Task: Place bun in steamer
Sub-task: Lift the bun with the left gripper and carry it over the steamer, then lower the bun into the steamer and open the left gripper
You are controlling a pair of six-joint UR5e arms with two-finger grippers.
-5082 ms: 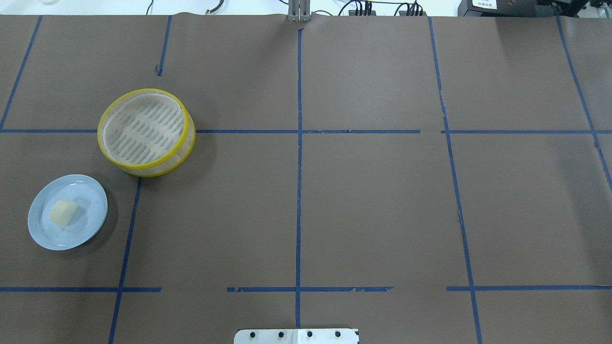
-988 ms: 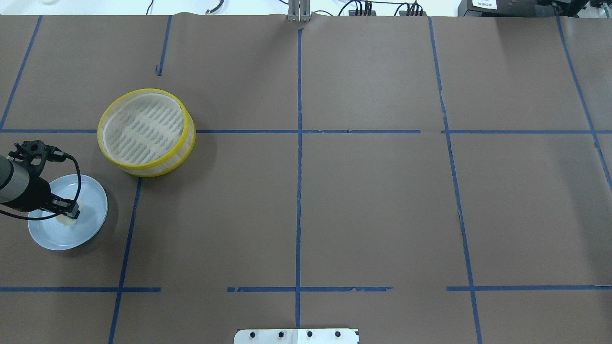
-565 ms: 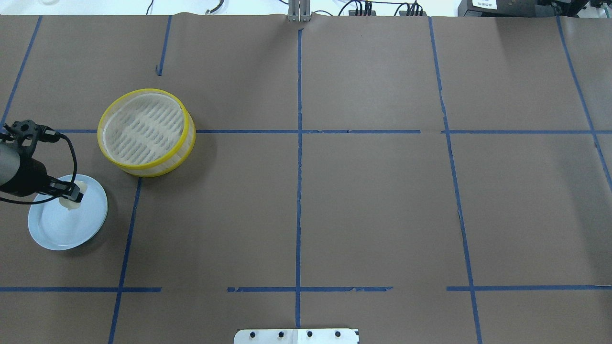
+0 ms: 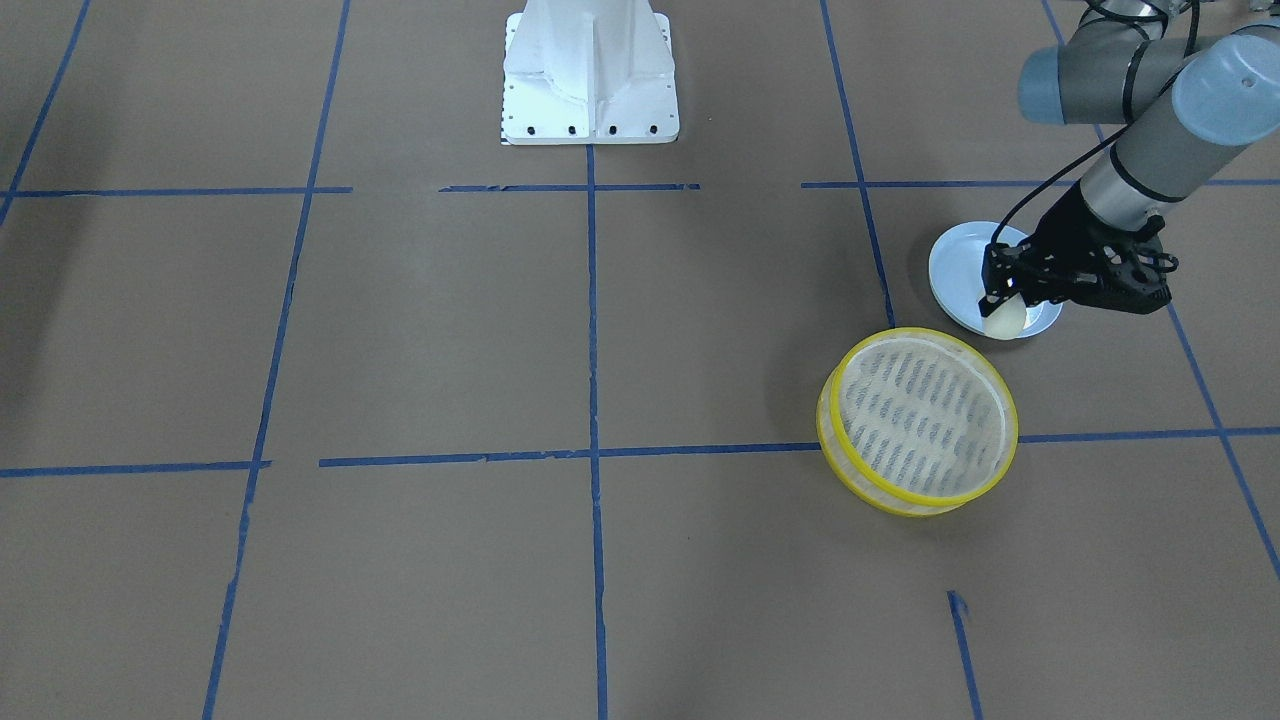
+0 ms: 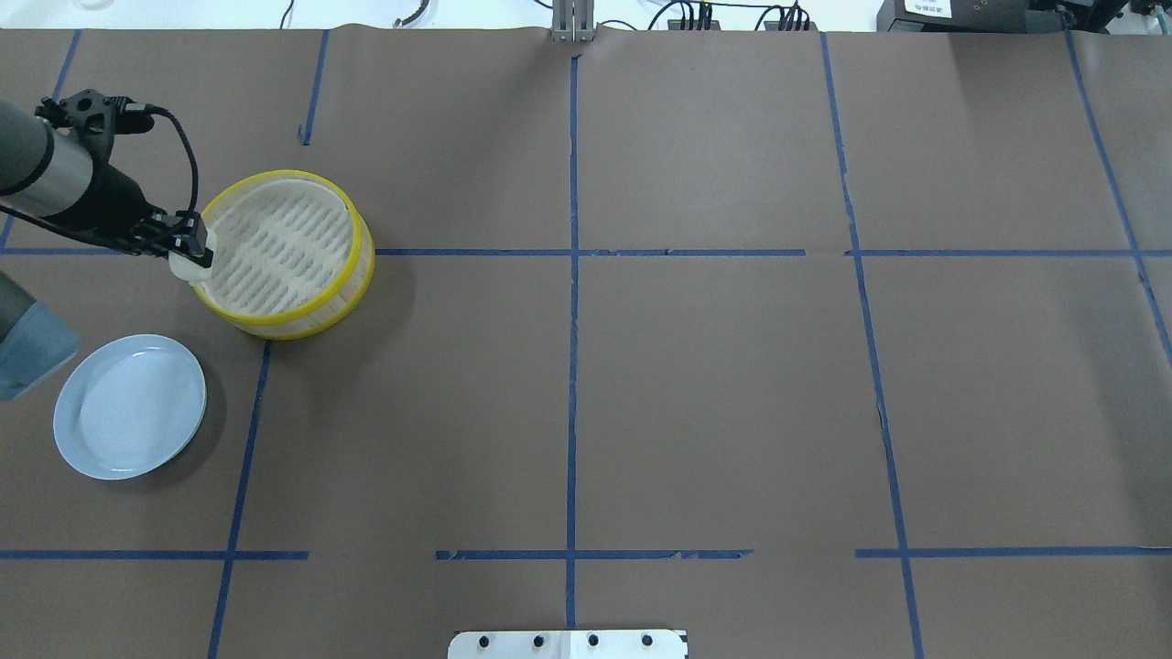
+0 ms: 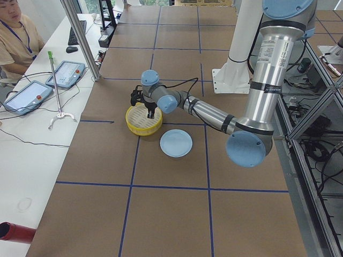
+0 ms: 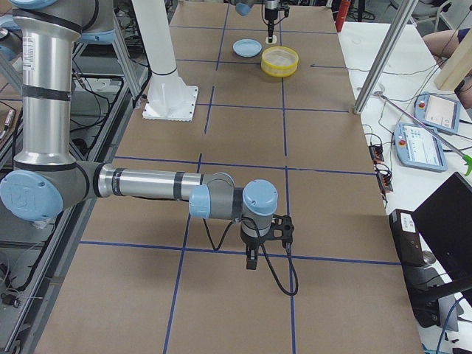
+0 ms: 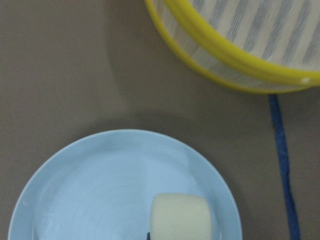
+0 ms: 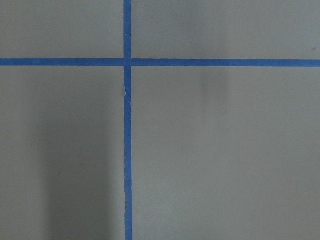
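Note:
My left gripper (image 5: 188,249) is shut on the bun (image 5: 190,266), a small cream-white lump, and holds it in the air. In the overhead view the bun lines up with the left rim of the steamer (image 5: 279,252), a round yellow-rimmed basket with an empty slatted floor. In the front view the gripper (image 4: 1005,300) and bun (image 4: 1003,318) hang over the plate's edge nearest the steamer (image 4: 918,420). The left wrist view shows the bun (image 8: 181,219) over the plate, with the steamer (image 8: 240,50) ahead. My right gripper (image 7: 252,258) shows only in the right side view, empty, and I cannot tell whether it is open or shut.
The pale blue plate (image 5: 128,405) lies empty, near and to the left of the steamer; it also shows in the front view (image 4: 960,265). Blue tape lines cross the brown table cover. The robot's white base (image 4: 590,70) stands at the table's middle edge.
The left gripper has lifted the bun off the plate and carried it away from the robot, toward the steamer. The plate is now empty.

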